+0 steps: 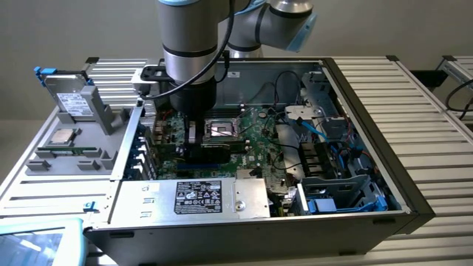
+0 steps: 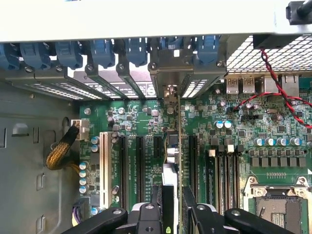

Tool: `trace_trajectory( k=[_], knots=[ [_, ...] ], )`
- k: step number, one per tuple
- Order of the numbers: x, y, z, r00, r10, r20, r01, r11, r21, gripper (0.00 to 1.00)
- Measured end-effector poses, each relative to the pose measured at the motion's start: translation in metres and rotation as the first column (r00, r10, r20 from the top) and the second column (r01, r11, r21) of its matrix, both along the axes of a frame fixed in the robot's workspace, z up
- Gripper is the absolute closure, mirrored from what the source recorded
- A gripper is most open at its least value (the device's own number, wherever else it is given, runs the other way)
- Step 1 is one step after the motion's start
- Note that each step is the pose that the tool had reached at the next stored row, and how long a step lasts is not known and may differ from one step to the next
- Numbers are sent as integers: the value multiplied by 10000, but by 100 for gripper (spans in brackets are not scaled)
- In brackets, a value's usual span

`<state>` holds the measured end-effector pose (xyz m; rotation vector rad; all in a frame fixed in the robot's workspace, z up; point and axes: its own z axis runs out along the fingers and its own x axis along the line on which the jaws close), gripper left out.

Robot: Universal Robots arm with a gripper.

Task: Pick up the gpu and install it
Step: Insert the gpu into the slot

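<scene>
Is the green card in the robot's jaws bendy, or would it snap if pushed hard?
Probably stiff: the gpu stands straight between the jaws, no sagging. Likely fragile though: it's a thin board, so a hard sideways push might crack it.

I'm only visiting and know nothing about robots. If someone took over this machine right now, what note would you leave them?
Pincer: shut on the gpu, low inside the open computer case.
gpu: held edge-on over the motherboard, along the expansion slots, its metal bracket toward the case's rear openings.
Done: gpu picked up and inside the case.
Left: seating it; whether it already sits in a slot cannot be told.
</scene>
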<state>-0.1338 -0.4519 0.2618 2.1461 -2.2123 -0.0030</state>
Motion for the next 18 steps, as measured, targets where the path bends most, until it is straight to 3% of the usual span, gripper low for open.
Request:
trace_trajectory(
  k=[18],
  knots=[
    [-28,10,-32,9999,-104,1,104,9999,0,72]
  ],
)
